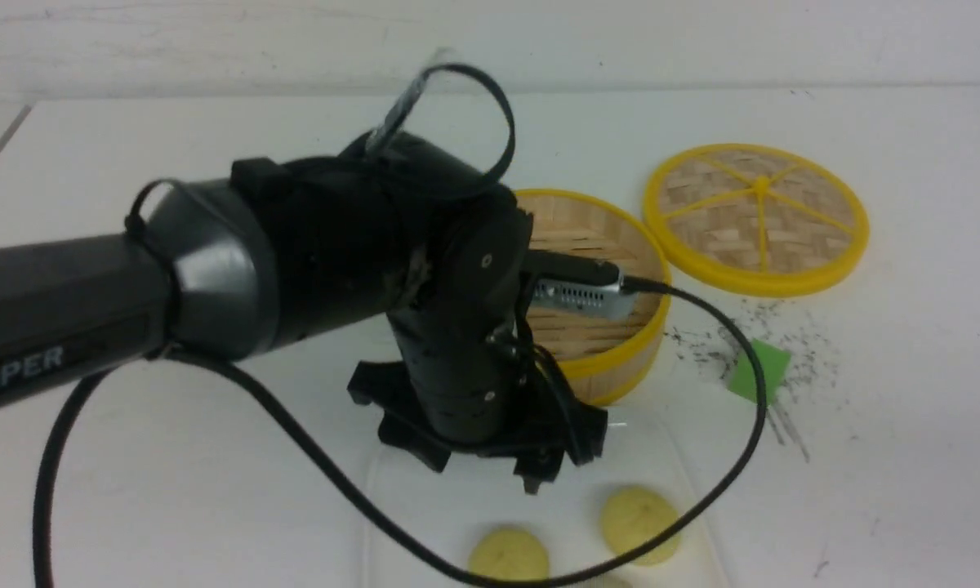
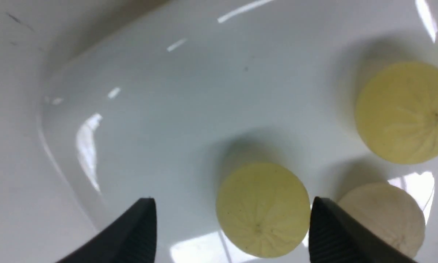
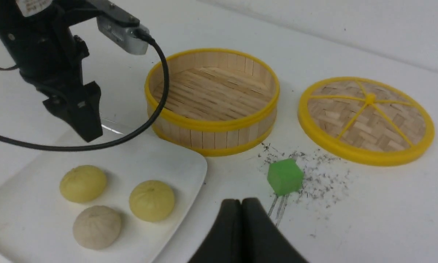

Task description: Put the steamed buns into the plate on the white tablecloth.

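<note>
Pale yellow and whitish-beige, all three pleated steamed buns [image 3: 152, 200] lie in the large glossy white square-ish plate [image 3: 168, 153], bottom centre of the front view, on the white tablecloth surface [image 1: 906, 392]. Left gripper [image 2: 231, 219] hangs wide open and empty, jaws clear of the yellow buns [image 2: 266, 204]; right gripper [image 3: 242, 206] is pinched shut on nothing. Risk, I judge: a careless retreat, or the trailing black cable [image 3: 76, 148], could knock a bun over the rim.

two pleated buns [image 3: 83, 183] were pale yellow, the third bun [image 3: 96, 226] beige; plate [image 3: 175, 164] glossy white, cube [image 3: 284, 176] green.
</note>
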Motion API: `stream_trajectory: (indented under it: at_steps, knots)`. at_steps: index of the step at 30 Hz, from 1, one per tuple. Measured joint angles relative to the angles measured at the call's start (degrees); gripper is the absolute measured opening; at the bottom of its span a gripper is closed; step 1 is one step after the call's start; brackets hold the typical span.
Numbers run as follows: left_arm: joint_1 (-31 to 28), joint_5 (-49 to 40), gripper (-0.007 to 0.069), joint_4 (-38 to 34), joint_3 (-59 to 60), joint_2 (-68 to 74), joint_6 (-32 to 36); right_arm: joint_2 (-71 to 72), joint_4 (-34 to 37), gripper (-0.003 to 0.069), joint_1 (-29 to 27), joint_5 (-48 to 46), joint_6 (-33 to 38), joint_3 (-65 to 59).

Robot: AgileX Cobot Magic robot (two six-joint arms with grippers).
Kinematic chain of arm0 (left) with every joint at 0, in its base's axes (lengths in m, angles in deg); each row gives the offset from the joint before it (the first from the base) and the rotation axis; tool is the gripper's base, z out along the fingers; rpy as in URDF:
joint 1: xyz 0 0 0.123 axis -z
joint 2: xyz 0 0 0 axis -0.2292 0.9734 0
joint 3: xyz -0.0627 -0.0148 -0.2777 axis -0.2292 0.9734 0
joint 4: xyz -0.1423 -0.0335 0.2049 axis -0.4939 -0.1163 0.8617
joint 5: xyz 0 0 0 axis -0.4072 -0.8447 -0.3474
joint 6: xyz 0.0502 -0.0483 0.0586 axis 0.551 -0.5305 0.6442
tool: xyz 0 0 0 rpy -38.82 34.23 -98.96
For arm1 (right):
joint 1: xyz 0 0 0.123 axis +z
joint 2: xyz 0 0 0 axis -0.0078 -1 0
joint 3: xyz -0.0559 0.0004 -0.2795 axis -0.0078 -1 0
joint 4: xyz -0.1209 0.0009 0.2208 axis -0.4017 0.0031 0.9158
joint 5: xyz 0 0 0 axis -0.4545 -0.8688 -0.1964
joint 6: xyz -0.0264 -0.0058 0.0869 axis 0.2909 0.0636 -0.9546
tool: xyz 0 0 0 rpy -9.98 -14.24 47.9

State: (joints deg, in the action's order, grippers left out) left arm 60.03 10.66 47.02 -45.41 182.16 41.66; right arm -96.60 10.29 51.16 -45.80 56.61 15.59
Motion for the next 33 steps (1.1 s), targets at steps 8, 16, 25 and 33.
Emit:
stream_trajectory:
  at_steps: [8, 16, 25, 33]
  knots:
    - [0.00, -5.86, 0.0344, 4.20, -4.51, -0.20, 0.39, 1.89, 2.59, -0.0013, 0.00, -7.04, 0.00, 3.26]
    - [0.00, -7.05, 0.0048, 4.37, -4.51, -0.20, 5.21, 1.88, 3.39, -0.0006, 0.00, 19.99, -1.34, -14.35]
    - [0.00, -5.56, 0.0002, 4.37, -4.51, -0.20, 5.79, 1.78, 11.23, 0.0000, 0.00, 30.90, 0.96, -22.29]
    - [0.00, -4.64, 0.0002, 4.41, -4.51, -0.20, 5.79, 1.78, 27.78, 0.0001, 0.00, 29.63, 21.64, -22.29]
